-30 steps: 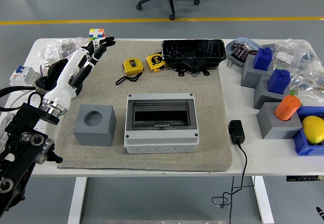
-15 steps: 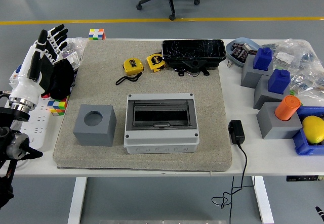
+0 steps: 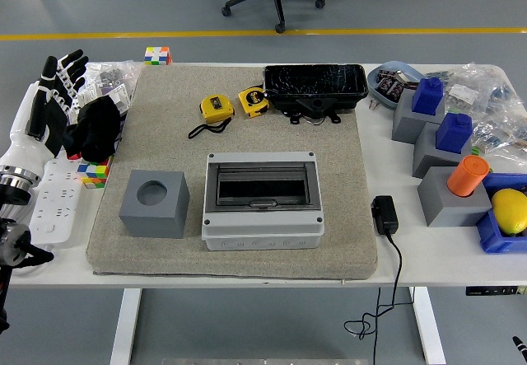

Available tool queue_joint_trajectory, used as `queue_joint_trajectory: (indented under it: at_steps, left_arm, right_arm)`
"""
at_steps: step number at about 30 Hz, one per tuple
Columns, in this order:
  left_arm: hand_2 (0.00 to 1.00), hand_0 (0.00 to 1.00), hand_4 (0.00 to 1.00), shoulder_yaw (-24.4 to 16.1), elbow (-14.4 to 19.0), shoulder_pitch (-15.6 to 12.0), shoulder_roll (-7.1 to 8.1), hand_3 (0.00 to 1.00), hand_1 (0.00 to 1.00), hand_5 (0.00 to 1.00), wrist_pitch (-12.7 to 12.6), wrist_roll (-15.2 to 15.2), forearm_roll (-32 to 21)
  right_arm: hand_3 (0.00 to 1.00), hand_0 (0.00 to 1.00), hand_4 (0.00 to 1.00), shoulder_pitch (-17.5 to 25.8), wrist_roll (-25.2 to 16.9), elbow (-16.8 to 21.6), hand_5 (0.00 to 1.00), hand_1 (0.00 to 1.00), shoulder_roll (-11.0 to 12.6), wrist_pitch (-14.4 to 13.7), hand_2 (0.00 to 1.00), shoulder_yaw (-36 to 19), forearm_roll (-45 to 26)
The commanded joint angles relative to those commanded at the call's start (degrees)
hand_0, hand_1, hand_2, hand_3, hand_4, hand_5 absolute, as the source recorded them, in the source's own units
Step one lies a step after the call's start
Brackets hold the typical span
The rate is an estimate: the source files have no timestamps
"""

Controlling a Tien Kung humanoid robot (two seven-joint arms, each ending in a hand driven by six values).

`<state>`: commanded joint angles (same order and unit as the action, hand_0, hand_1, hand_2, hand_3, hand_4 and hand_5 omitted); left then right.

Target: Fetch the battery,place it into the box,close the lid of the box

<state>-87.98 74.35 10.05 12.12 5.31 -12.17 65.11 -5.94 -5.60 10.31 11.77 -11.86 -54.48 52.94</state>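
Observation:
A grey box [image 3: 262, 201] with a dark see-through lid lying flat over its top sits at the middle of the beige mat [image 3: 346, 159]. Small purple batteries lie in a blue bowl [image 3: 390, 85] at the back right of the table. My left hand [image 3: 56, 77], white and black, hangs at the far left edge above a white power strip [image 3: 54, 200], well away from the box. Its fingers are spread and hold nothing. No right arm shows in the head view.
On the mat are a grey cube with a round hole [image 3: 154, 203], two yellow tape measures [image 3: 216, 106], and a black tray [image 3: 314, 85]. A black adapter [image 3: 384, 214], grey blocks with blue and orange pieces [image 3: 449, 192] and a lemon [image 3: 510, 210] stand right.
My left arm has pulled back leftward off the mat, from above its back left corner to the table's left edge. Nothing else has moved.

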Motion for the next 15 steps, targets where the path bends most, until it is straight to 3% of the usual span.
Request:
queue_joint_trajectory:
  at_steps: [15]
  left_arm:
    - [0.899, 0.978, 0.998, -0.30, -0.76, -0.08, 0.10, 0.863, 0.946, 0.998, -0.18, -0.51, -0.88]
  right_arm:
    - [0.812, 0.827, 0.998, -0.10, -0.35, 0.08, 0.998, 0.814, -0.25, 0.00, 0.789, 0.51, -0.63]
